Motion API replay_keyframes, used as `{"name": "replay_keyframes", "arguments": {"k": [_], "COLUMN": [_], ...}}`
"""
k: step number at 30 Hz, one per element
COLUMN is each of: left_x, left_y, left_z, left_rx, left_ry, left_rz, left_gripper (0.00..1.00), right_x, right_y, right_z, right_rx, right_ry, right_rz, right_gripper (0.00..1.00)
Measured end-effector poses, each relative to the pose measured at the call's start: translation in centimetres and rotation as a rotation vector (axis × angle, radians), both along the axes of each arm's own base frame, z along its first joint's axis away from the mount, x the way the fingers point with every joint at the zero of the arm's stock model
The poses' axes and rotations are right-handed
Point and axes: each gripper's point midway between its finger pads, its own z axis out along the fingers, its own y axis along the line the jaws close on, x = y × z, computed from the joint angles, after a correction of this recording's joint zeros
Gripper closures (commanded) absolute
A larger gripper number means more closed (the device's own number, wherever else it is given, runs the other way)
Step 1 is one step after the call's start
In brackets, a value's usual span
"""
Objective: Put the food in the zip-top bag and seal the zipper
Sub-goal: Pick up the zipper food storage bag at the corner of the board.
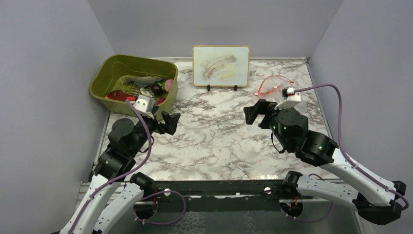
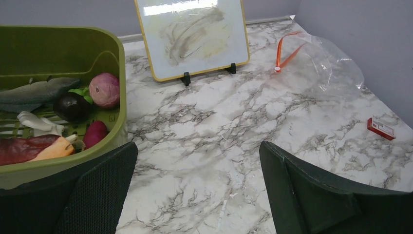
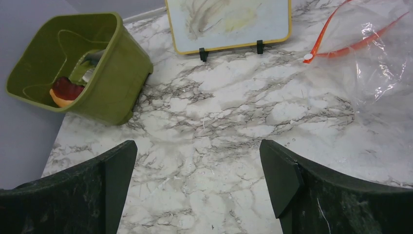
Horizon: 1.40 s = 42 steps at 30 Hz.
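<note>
With left claw [image 2: 198, 151] and right claw [image 3: 197, 146] both spread empty, could crumple the limp bag [image 2: 331, 68] shut when stuffing food [image 2: 103, 89] in.

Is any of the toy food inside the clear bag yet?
No, the bag lies empty, and all the food in view sits in the green bin.

zip-top bag [image 3: 382, 68] cut off in right wrist view, toy food [image 2: 22, 148] and bin [image 2: 63, 46] in left wrist view
</note>
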Motion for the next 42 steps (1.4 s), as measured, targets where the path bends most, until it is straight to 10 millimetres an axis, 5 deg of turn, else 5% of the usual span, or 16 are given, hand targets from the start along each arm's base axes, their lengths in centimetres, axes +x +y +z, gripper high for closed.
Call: {"name": "replay_keyframes", "arguments": {"k": [14,23,32,38,42], "left_x": [0.0,-0.1,-0.1,-0.4,-0.4], "left_y": [-0.1,-0.4,-0.3,-0.2,-0.2], "left_z": [-2.8,-5.3,-5.0,-5.1,-4.9], "left_rx": [0.034,0.053,0.044,0.043,0.043], "left_ry": [0.028,0.065,0.040,0.030,0.022], "left_rz": [-0.013,-0.029,-0.028,-0.029,-0.031], "left_gripper": [0.00,0.00,0.00,0.00,0.00], "right_x": [1.6,5.0,11.5,15.0,16.7], "right_y": [1.6,2.0,-5.9,-12.6,-16.2], "right_z": [-2.0,-5.0,-8.6,-10.5,-14.0], "right_rx": [-0.123,-0.318,-0.396,-0.400,-0.414], "right_ry": [0.011,0.056,0.188,0.236,0.327], "right_rz": [0.004,-0.061,-0.303,-0.479,-0.556], "right_gripper": [0.00,0.04,0.39,0.34,0.29]}}
